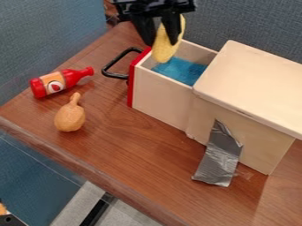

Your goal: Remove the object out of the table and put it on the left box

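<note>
Against blue wall [247, 26], over brown table [130, 154]: pinching yellow thing [164, 50] above open drawer [159, 95].
Gripped between fingers of gripper [160, 40], long axis steep, lower end poking past the tips near red front [131, 84]. Below the fingers and toward view's right: blue cloth [182, 70] inside drawer. Likely needs shifting that way, then lowering and letting go. Could snag lower end on rim. Exact gap to rim: can't tell.

Red ketchup bottle [73, 77], orange-and-white label [53, 82], orange-brown toy drumstick [70, 118], yellow oblong toy [163, 48], blue cloth [182, 70], red drawer front [131, 84], silver tape [220, 160], brown wood-grained table [130, 141]
</note>
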Available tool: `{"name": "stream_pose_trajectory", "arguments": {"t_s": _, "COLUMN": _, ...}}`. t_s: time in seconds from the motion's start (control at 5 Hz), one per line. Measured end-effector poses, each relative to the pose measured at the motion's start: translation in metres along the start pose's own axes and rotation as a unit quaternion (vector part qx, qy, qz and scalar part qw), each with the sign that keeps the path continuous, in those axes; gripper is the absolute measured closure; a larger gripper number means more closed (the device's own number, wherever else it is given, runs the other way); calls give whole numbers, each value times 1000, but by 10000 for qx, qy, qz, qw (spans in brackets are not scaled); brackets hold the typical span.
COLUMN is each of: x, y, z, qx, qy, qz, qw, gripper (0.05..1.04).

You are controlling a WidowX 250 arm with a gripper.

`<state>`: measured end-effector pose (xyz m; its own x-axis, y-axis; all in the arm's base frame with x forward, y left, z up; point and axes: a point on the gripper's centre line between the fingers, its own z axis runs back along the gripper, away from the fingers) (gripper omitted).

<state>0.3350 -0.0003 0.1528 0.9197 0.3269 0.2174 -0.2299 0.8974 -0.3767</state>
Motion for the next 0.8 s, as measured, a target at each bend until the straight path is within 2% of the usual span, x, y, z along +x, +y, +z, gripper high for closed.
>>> {"name": "stream_pose_trajectory", "arguments": {"t_s": 0.2, "x": 18, "y": -10, "z": -9, "qx": 111, "qy": 53, "qz": 523, "qw": 9986, "gripper": 627}}
{"name": "stream_pose_trajectory", "arguments": {"t_s": 0.4, "x": 25, "y": -11, "z": -23, "qx": 81, "qy": 189, "qz": 1048, "qw": 9943, "gripper": 627}}
{"name": "stream_pose_trajectory", "arguments": {"t_s": 0.6, "x": 28, "y": -10, "z": -34, "qx": 135, "qy": 282, "qz": 1214, "qw": 9921, "gripper": 627}}
{"name": "stream_pose_trajectory", "arguments": {"t_s": 0.8, "x": 30, "y": -10, "z": -38, "qx": 136, "qy": 269, "qz": 1138, "qw": 9930, "gripper": 561}}
